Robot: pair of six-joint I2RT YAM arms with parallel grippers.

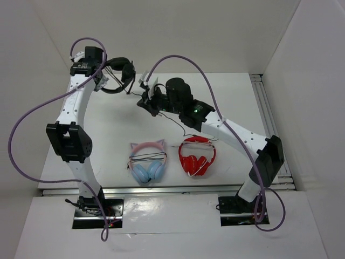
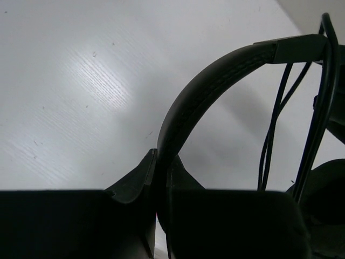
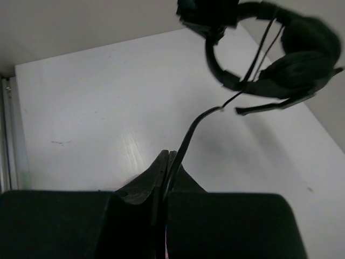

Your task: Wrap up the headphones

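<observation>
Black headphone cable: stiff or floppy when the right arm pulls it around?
Probably floppy: the cable curves from the right gripper and hangs in loose strands by the headband. Likely light and thin, so it may slip in the grip. The headband looks stiff, holding its arch in the left gripper.

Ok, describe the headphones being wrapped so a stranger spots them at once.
Look to the far left of the white table, where the left gripper grips a headband. Those are the headphones: all black, unlike the pink pair and the red pair.
</observation>
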